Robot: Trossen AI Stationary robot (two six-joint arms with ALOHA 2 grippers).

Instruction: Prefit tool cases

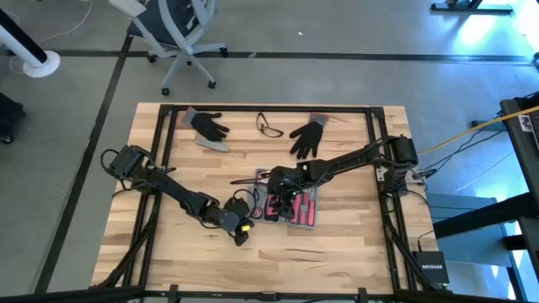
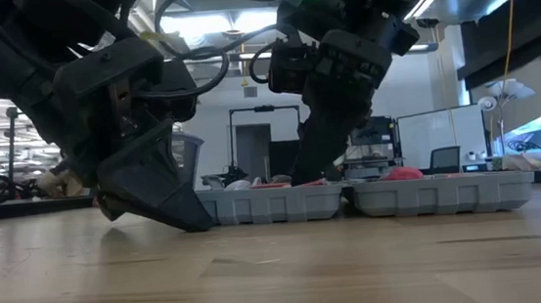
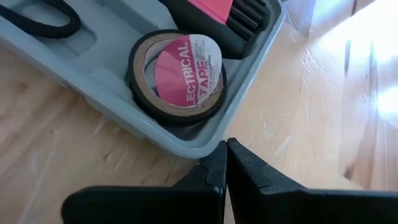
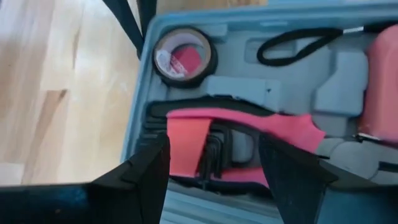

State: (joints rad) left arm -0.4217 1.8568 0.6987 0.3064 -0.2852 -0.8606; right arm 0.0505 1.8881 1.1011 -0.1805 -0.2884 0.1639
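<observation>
The blue-grey tool case (image 1: 313, 220) lies open on the wooden table, its two halves (image 2: 353, 199) flat, with red-handled tools in its recesses. A roll of electrical tape (image 3: 177, 74) sits in a corner recess. My left gripper (image 3: 225, 148) is shut, its tips down at the case's near-left corner (image 1: 242, 232). My right gripper (image 4: 214, 177) hangs open over the case (image 1: 282, 194), a finger on either side of a red-handled tool (image 4: 249, 127) without visibly touching it. My left gripper's shut fingertips (image 3: 217, 155) stand at the case's outer wall (image 3: 186, 148), at the rounded corner beside the tape roll. They slant down from the table's left, low over the tabletop (image 2: 196, 221). Whether they touch the wall I cannot tell.
Two black gloves (image 1: 208, 125) (image 1: 307, 136), a pair of glasses (image 1: 269, 126) and a small grey bar (image 1: 215, 145) lie toward the far edge. A black frame (image 1: 164, 151) runs around the table. Bare wood lies near and left of the case.
</observation>
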